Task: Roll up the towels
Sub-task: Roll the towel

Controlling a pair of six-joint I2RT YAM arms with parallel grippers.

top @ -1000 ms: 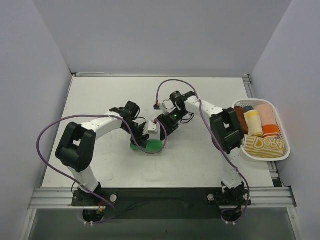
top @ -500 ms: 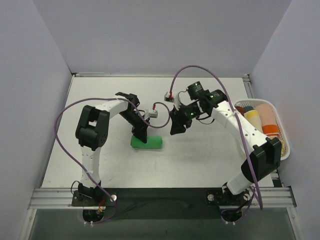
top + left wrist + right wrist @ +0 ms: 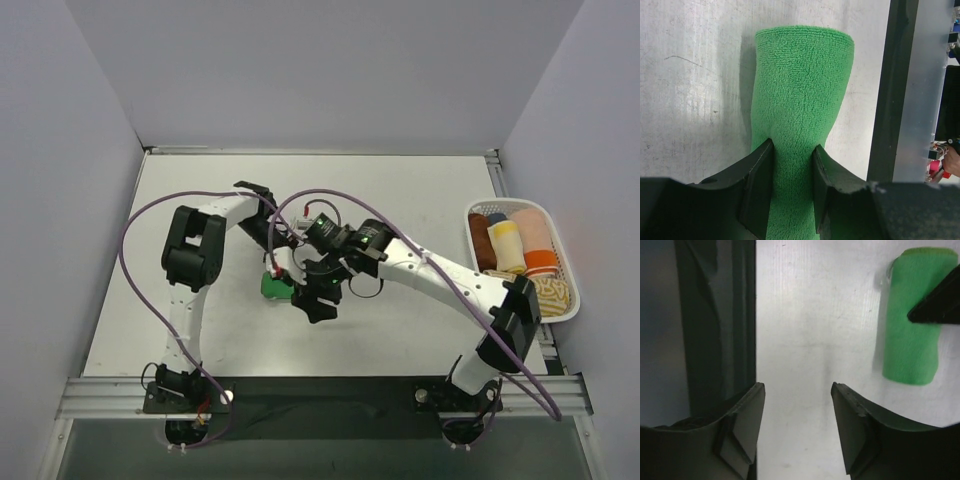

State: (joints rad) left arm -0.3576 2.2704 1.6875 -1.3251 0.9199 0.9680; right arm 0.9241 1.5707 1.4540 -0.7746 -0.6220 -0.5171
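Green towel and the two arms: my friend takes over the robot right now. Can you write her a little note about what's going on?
Left gripper: jaws shut on the middle of the green towel.
Right gripper: jaws open and empty, over the table beside the roll.
The green towel is rolled up and lies on the table. Other rolls, among them a pale yellow towel, sit in the white basket on the right.
Done: the rolling looks finished.
Left: probably carry the green roll to the basket and let go.
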